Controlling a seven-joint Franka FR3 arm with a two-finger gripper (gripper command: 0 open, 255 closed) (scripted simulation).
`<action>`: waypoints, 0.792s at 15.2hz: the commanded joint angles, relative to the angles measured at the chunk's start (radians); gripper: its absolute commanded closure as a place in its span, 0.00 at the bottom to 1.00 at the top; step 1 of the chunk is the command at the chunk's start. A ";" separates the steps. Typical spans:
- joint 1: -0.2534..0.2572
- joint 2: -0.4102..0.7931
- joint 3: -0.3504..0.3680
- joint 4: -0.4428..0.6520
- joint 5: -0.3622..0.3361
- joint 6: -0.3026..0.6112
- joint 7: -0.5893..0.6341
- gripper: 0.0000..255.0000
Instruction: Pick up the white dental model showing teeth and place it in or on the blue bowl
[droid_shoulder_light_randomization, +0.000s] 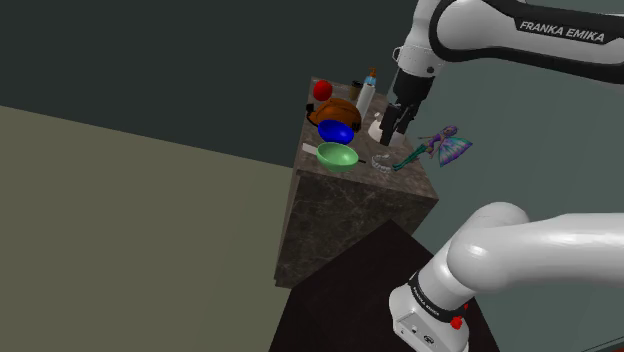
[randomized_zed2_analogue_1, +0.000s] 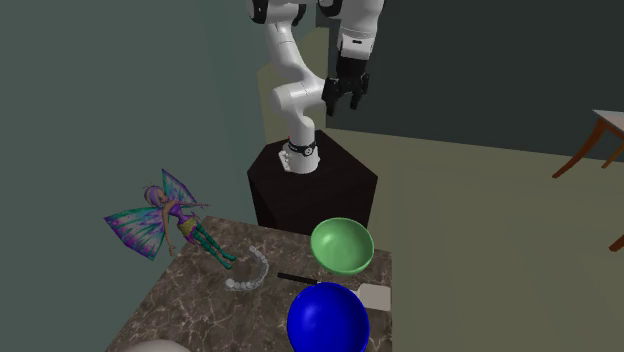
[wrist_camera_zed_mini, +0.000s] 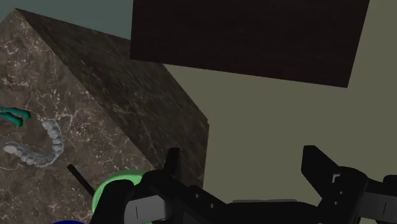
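The white dental model (randomized_zed2_analogue_1: 250, 272), a curved row of teeth, lies flat on the marble table top (randomized_zed2_analogue_1: 190, 310) between the fairy figurine and the green bowl. It also appears near the table's front edge (droid_shoulder_light_randomization: 383, 160) and in the wrist view (wrist_camera_zed_mini: 41, 145). The blue bowl (randomized_zed2_analogue_1: 328, 320) stands just past the green bowl (randomized_zed2_analogue_1: 342, 245); in the shoulder view the blue bowl (droid_shoulder_light_randomization: 336, 131) is behind the green one (droid_shoulder_light_randomization: 338, 155). My gripper (randomized_zed2_analogue_1: 343, 102) hangs open and empty, well above the table and off its edge toward the stand. It also shows in the shoulder view (droid_shoulder_light_randomization: 394, 131) and the wrist view (wrist_camera_zed_mini: 243, 162).
A winged fairy figurine (randomized_zed2_analogue_1: 160, 220) lies beside the dental model. A black-handled tool with a white head (randomized_zed2_analogue_1: 372, 294) lies by the bowls. A red ball (droid_shoulder_light_randomization: 322, 89), a brown object (droid_shoulder_light_randomization: 340, 108) and a bottle (droid_shoulder_light_randomization: 367, 95) crowd the far end. The dark stand (randomized_zed2_analogue_1: 310, 185) adjoins the table.
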 joint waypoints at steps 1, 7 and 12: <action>0.000 0.000 0.000 0.000 0.000 0.000 0.000 0.00; -0.048 0.066 -0.124 -0.070 -0.065 0.166 -0.106 0.00; -0.083 0.166 -0.230 -0.091 -0.103 0.312 -0.197 0.00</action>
